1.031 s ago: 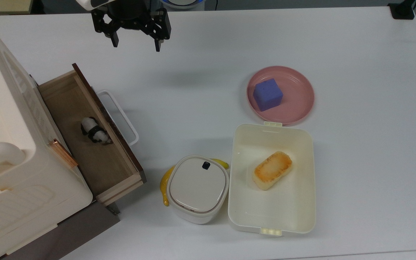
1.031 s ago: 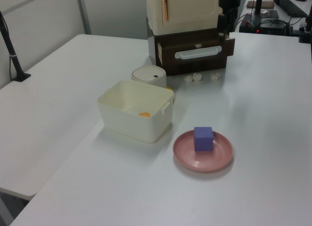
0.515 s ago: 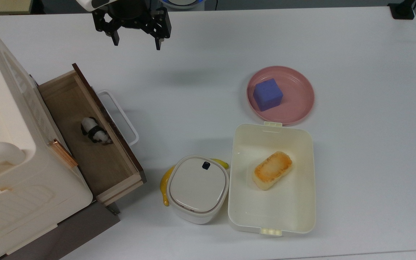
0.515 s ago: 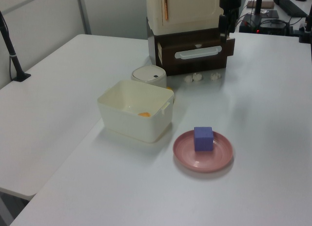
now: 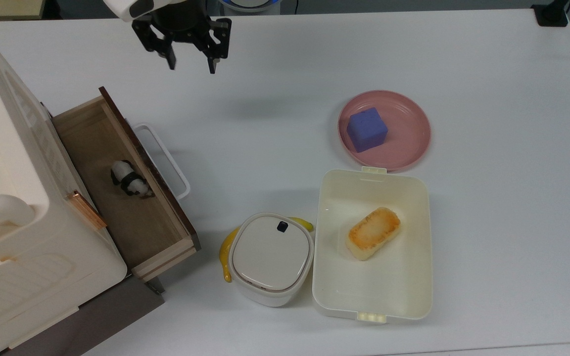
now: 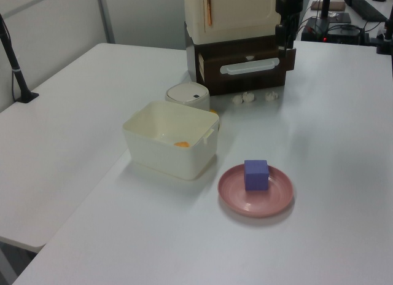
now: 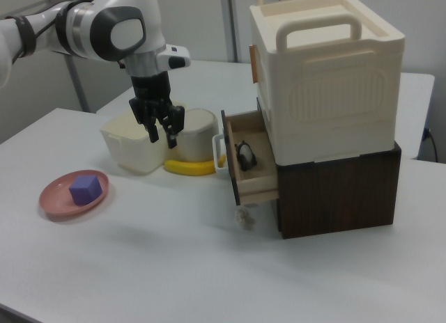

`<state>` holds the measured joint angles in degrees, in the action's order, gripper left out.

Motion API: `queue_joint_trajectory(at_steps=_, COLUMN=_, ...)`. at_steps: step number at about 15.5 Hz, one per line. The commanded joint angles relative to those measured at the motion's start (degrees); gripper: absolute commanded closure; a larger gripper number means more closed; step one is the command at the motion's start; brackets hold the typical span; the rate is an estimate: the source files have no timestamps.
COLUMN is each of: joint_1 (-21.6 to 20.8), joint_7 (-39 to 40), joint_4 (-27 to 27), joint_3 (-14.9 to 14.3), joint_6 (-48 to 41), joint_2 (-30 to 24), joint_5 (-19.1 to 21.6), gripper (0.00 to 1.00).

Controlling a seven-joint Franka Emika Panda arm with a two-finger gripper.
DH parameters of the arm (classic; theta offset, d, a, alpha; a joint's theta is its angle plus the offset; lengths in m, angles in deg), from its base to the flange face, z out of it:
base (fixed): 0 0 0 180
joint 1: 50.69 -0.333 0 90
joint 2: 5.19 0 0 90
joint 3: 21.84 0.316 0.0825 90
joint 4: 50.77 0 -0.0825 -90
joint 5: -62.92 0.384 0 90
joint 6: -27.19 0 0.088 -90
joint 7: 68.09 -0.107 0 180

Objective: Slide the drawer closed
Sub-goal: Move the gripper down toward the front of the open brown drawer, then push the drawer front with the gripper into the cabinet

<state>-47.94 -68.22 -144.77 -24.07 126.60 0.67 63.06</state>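
Gripper (image 5: 190, 67): black, two-fingered, jaws parted with nothing between them, fingertips pointing down, hanging above bare white table (image 5: 285, 64) near the far edge in the top view. In the right view the gripper (image 7: 162, 134) hangs in front of the lunch box and the round container, clear of both.

Open room: the table between the gripper and the drawer front is bare in the top view; the strip running from the handle toward the top view's right is likewise bare as far as the pink plate.

Drawer (image 5: 117, 183): pulled well out of the cabinet (image 5: 13, 207), at the top view's left. Shallow light-wood tray, dark brown front panel, white loop handle (image 5: 164, 160) standing off the panel. In the right view the drawer (image 7: 247, 171) juts toward the right view's left from between the cream upper body and the dark brown base. A small black-and-white figure (image 5: 129, 181) lies on the tray floor.

Neighbours: a white lidded round container (image 5: 271, 257) stands near the drawer's near corner, with a banana (image 5: 225, 252) lying against its side. Touching the container, an open cream lunch box (image 5: 373, 296) holds a browned piece of bread (image 5: 373, 233). Just beyond the box, a pink plate (image 5: 411, 133) carries a purple cube (image 5: 366, 129).
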Motion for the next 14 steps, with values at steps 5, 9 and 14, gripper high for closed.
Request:
queue_joint_trajectory(at_steps=5, joint_1=-0.7, joint_7=-25.1, joint_4=-3.9, joint_3=-0.7, joint_6=8.1, joint_2=3.7, joint_5=4.2, gripper=0.95)
queue_joint_trajectory(at_steps=9, joint_1=-0.7, joint_7=-37.3, joint_4=-3.1, joint_3=-0.7, joint_6=18.3, joint_2=10.6, joint_5=-0.1, gripper=0.95)
queue_joint_trajectory(at_steps=14, joint_1=0.2, joint_7=-39.8, joint_4=0.8, joint_3=-1.2, joint_6=25.0, joint_2=16.1, joint_5=-3.7, gripper=0.95)
